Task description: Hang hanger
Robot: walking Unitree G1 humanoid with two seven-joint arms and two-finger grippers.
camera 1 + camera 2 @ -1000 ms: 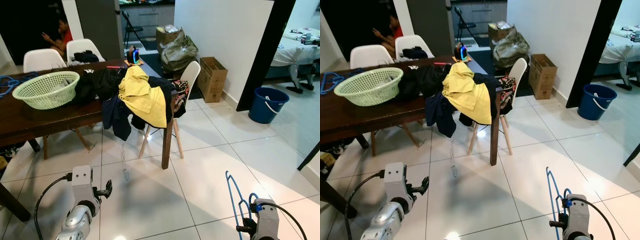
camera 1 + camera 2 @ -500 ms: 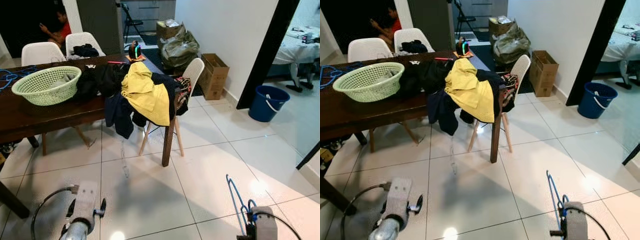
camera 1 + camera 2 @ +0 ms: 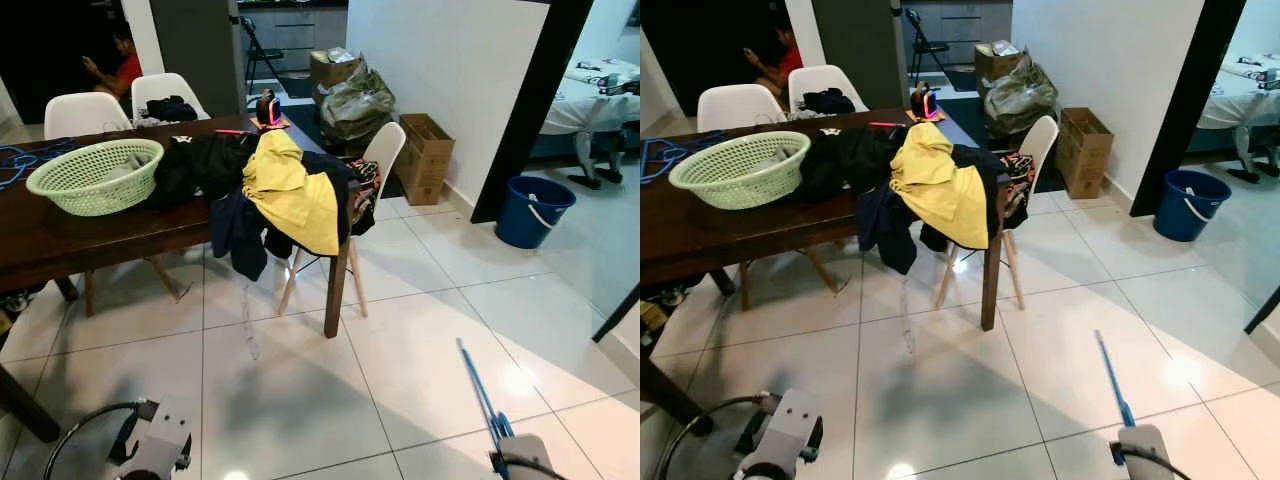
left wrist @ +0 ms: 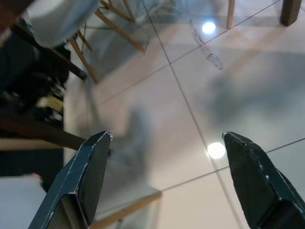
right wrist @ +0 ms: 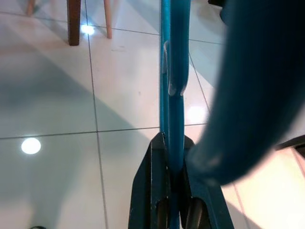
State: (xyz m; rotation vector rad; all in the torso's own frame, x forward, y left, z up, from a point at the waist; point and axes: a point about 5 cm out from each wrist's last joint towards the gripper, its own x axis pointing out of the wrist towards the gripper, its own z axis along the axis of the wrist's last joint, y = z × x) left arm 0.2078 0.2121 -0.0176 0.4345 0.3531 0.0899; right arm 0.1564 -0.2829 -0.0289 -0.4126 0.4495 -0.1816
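Note:
A blue plastic hanger sticks up edge-on over the tiled floor at the lower right. My right gripper is shut on its lower bar, and in the right wrist view the hanger runs straight out from between the fingers. At the lower left my left gripper is open with nothing in it, hanging above the floor tiles. Its wrist shows at the bottom edge of the left eye view.
A dark wooden table on the left carries a green basket, a heap of clothes with a yellow garment, and more blue hangers. A white chair, cardboard box and blue bucket stand beyond. A person sits at the back.
The right wrist has turned, so the hanger now shows edge-on instead of as a loop. Both arms sit lower in the head views.

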